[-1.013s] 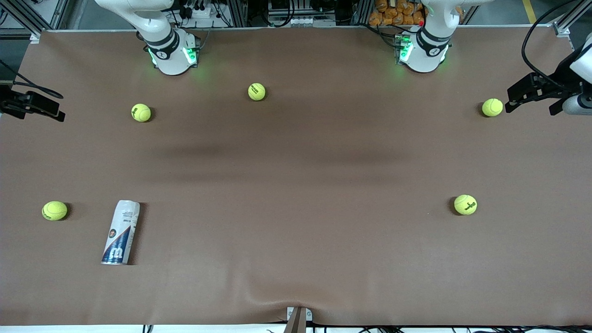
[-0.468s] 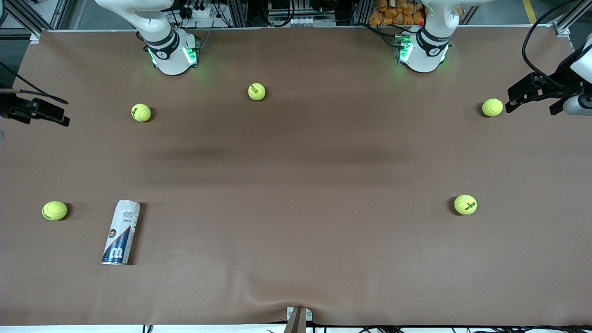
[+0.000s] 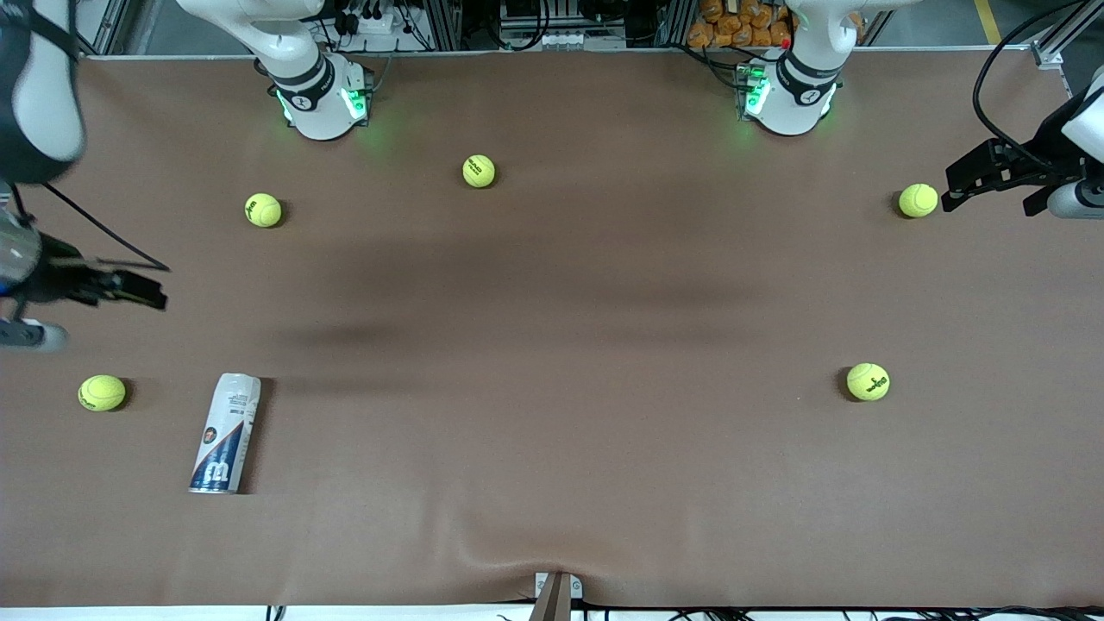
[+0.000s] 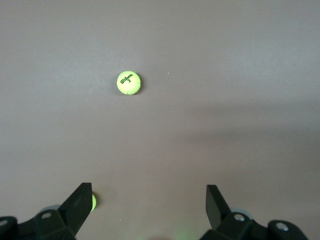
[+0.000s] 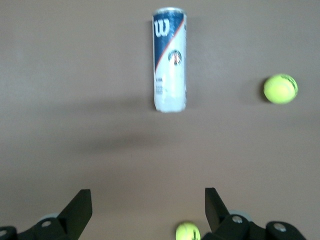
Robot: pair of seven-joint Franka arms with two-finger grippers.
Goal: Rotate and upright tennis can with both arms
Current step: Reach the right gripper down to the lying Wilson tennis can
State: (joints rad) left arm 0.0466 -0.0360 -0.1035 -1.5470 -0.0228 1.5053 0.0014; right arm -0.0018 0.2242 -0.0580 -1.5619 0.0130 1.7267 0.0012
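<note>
My right gripper (image 3: pixel 142 291) hung in the air over the desk (image 3: pixel 552 345) at the right arm's end, its fingers (image 5: pixel 80 207) spread wide and holding nothing. The tennis can (image 3: pixel 225 434) lay on its side on the desk, ahead of those fingers and well apart from them, its silvery rim turned toward the front camera. In my right wrist view the can (image 5: pixel 170 59) ran lengthwise away from the fingers, so its long axis lay along my line of approach, not across it. One tennis ball (image 3: pixel 102 392) sat beside the can, toward the edge of the desk.

My left gripper (image 3: pixel 983 177) waited over the left arm's end, fingers (image 4: pixel 79 202) likewise released, far from the can.

The step in hand, as I judged it, was the reach. To do it well I would bring the right fingers over the can's middle and straddle its width squarely. The can's smooth, round side rolls readily, so I would come straight down and close gently, keeping clear of that ball.
</note>
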